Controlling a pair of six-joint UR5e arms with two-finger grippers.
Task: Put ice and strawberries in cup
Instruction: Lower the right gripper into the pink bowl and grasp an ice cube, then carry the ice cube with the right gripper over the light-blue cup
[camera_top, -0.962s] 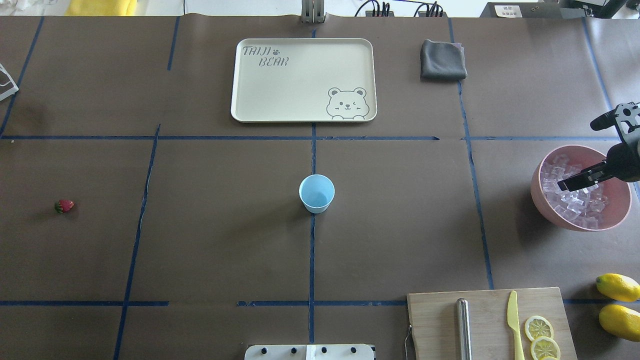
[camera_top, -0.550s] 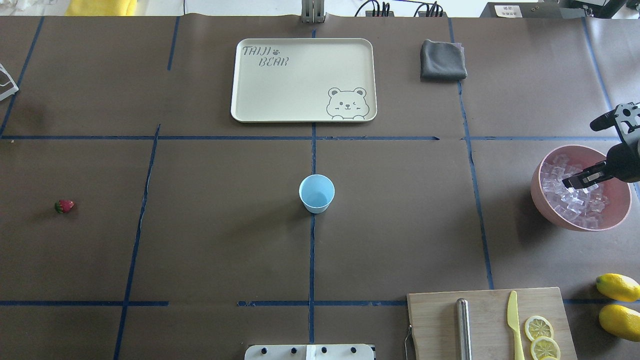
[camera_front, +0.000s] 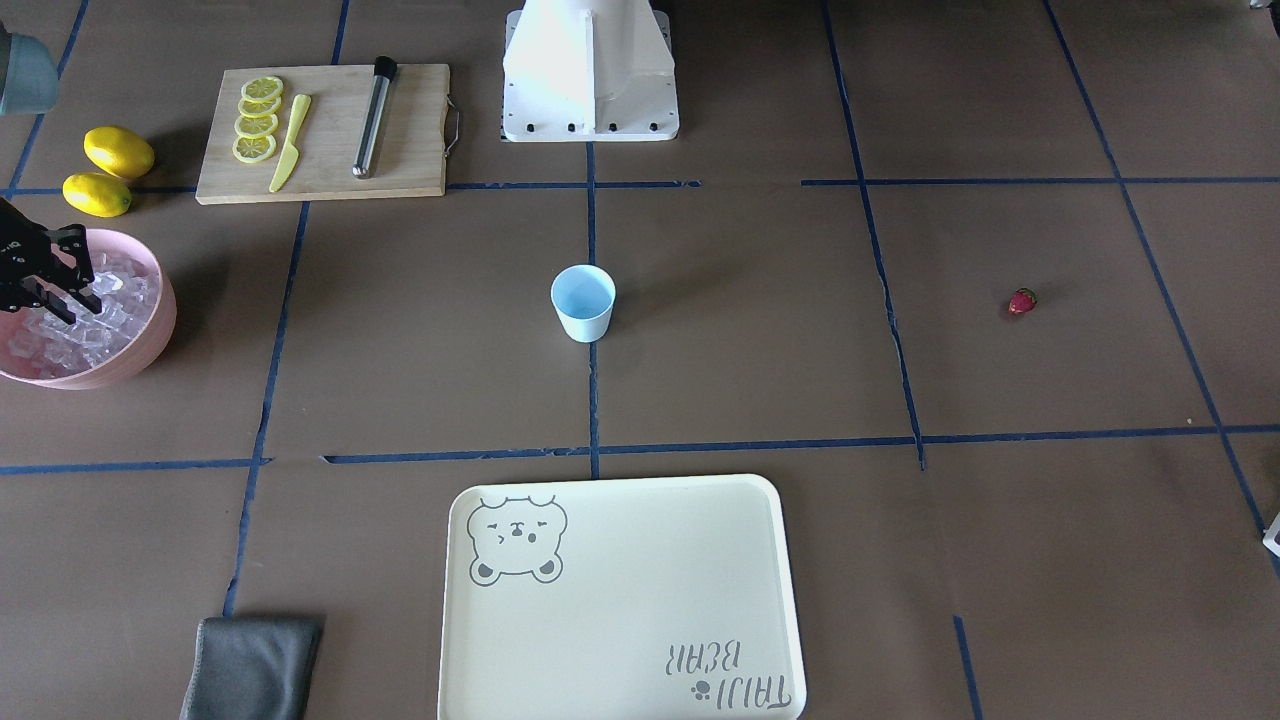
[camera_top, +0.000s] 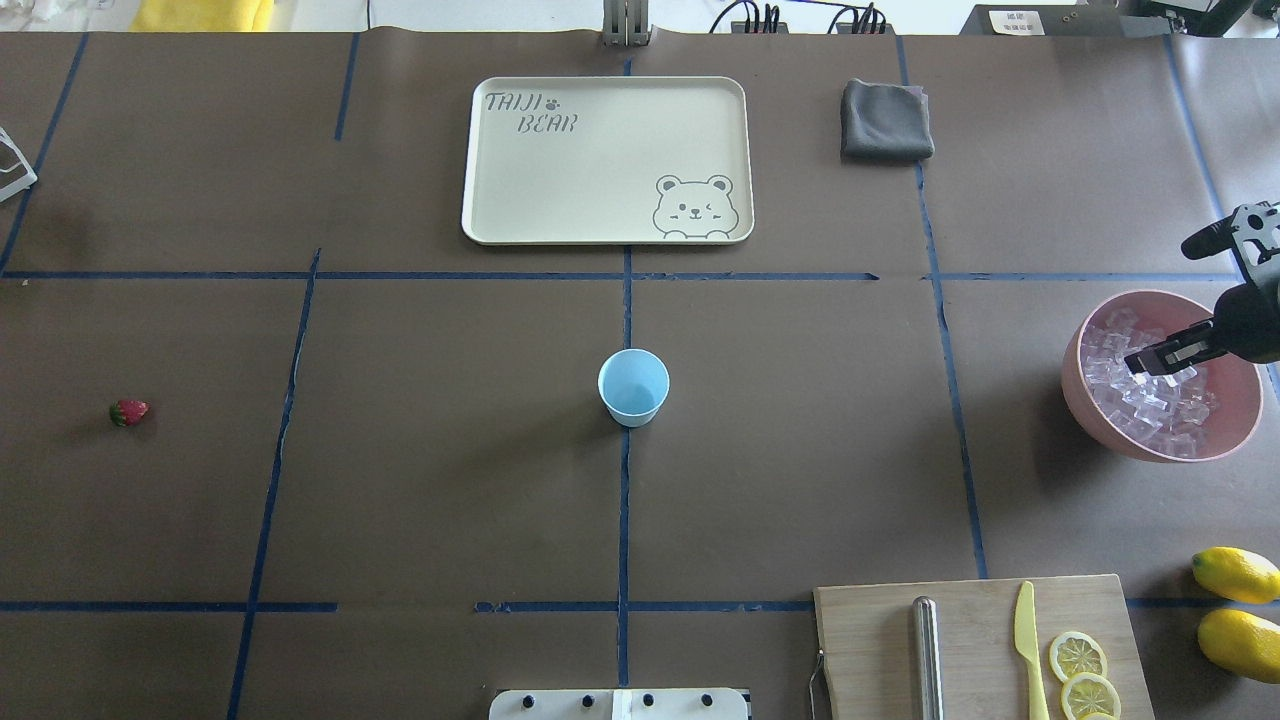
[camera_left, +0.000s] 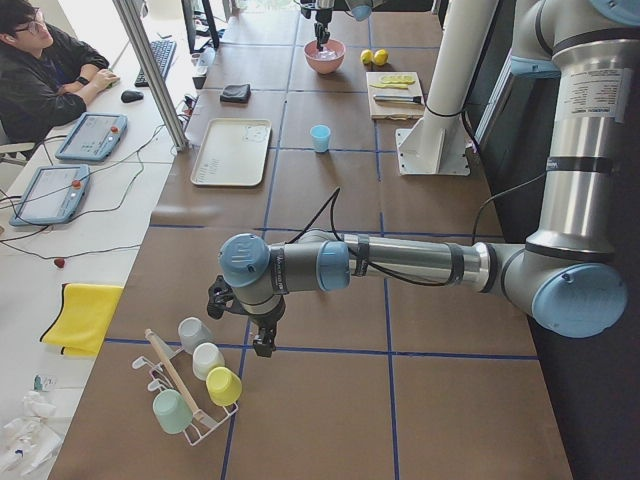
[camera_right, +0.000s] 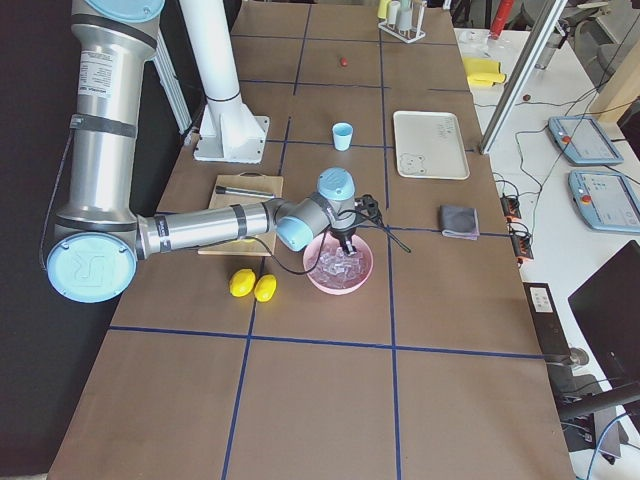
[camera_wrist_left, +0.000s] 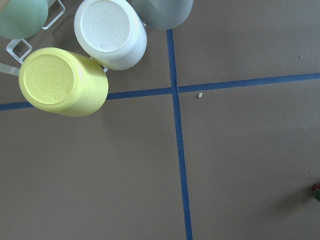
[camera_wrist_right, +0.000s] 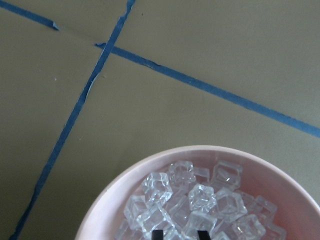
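The ice (camera_top: 1150, 405) is a pile of clear cubes in a pink bowl (camera_top: 1080, 412) at the table's right edge. My right gripper (camera_top: 1150, 362) reaches into the bowl, nearly shut, its two dark fingertips (camera_wrist_right: 158, 234) dipping among the ice (camera_wrist_right: 200, 197) inside the bowl's rim (camera_wrist_right: 130, 172). The light blue cup (camera_top: 633, 385) stands upright at the table's middle. A small red strawberry (camera_top: 129, 411) lies far left. My left gripper (camera_left: 262, 340) hangs beside a cup rack; whether it is open or shut I cannot tell. The strawberry (camera_wrist_left: 317, 191) peeks in at the left wrist view's right edge.
A cream tray (camera_top: 600, 160) and a grey cloth (camera_top: 885, 120) lie at the back. A cutting board (camera_top: 970, 610) with a knife, a metal rod and lemon slices sits front right, next to two lemons (camera_top: 1235, 575). Upturned cups (camera_wrist_left: 62, 82) hang on the rack. A person (camera_left: 40, 70) sits at a desk.
My right gripper has drawn slightly to the right and risen slightly over the ice in the bowl. The cup and the strawberry have not moved.
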